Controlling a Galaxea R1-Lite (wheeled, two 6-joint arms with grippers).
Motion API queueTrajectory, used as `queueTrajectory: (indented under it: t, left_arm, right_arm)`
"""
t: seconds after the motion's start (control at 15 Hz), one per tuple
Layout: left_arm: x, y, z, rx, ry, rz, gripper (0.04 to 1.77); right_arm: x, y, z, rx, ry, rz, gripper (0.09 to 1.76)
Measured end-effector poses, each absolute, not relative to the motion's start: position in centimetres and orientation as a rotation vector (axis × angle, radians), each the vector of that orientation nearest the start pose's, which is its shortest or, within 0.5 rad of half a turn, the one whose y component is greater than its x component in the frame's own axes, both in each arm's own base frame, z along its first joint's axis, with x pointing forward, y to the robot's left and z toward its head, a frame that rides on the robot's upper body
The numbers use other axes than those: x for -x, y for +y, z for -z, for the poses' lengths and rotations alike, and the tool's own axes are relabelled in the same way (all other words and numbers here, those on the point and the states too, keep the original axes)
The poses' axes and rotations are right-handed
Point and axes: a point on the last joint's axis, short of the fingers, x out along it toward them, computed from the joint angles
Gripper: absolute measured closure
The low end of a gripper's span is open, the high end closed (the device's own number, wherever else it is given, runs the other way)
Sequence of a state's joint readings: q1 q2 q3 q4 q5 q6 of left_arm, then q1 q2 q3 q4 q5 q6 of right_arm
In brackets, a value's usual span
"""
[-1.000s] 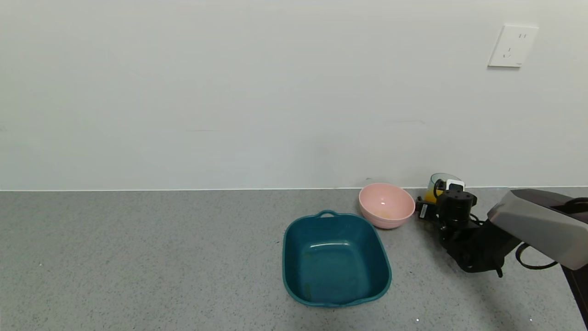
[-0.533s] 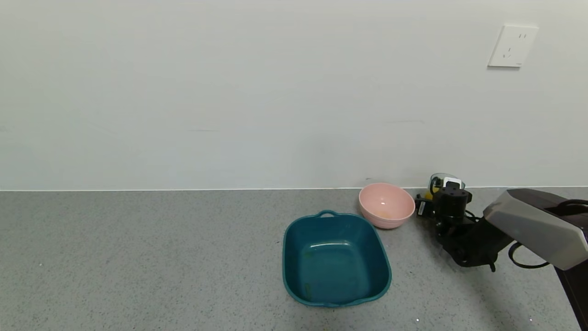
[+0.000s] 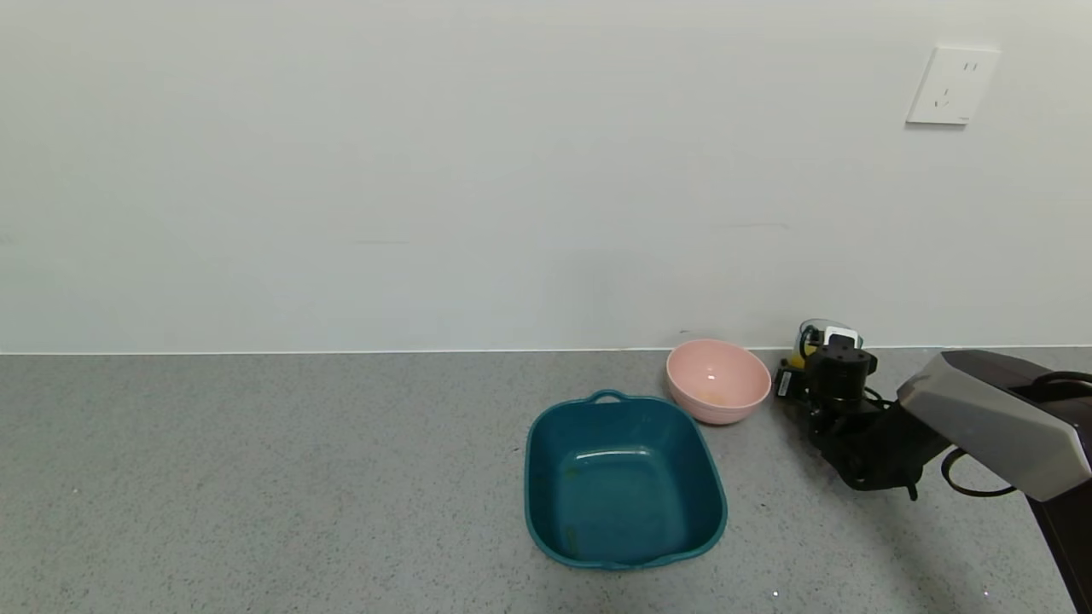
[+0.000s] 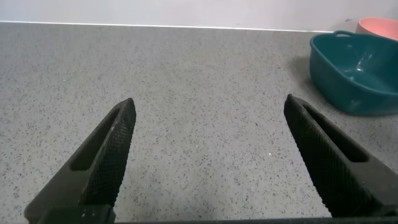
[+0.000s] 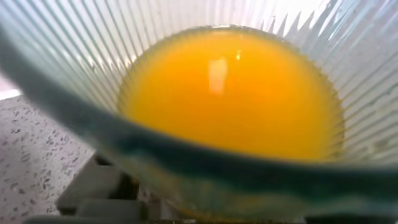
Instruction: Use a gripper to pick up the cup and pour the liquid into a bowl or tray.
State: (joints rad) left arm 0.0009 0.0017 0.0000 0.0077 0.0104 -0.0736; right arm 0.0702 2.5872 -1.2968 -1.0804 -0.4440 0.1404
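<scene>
The cup (image 3: 816, 329), a translucent blue-grey tumbler, stands on the counter by the wall, right of the pale pink bowl (image 3: 722, 410). Orange-yellow liquid (image 3: 797, 362) shows in it. My right gripper (image 3: 810, 370) is low on the counter and up against the cup's near side, hiding most of it. In the right wrist view the cup's ribbed wall and rim (image 5: 205, 163) fill the picture, with the liquid (image 5: 236, 93) inside and level. My left gripper (image 4: 209, 102) is open and empty over bare counter, out of the head view.
A dark teal square tub (image 3: 533, 477) with handles sits in front of the pink bowl and to its left; both show in the left wrist view, the tub (image 4: 354, 74) and the bowl (image 4: 379, 26). The wall runs just behind the cup. A wall socket (image 3: 951, 85) is above.
My right gripper has moved forward toward the wall and closer around the cup, covering more of it. The cup, bowl and tub have not moved.
</scene>
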Motion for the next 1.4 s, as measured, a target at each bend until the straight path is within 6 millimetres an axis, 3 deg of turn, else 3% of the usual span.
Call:
queueTrajectory:
  t: [1.4]
  left_arm:
    - [2.27,0.02,-7.47,0.073,0.009,-0.012,0.09]
  right_arm:
    - [-46.79,2.36,0.27,-0.083,0.183,0.374,0.51]
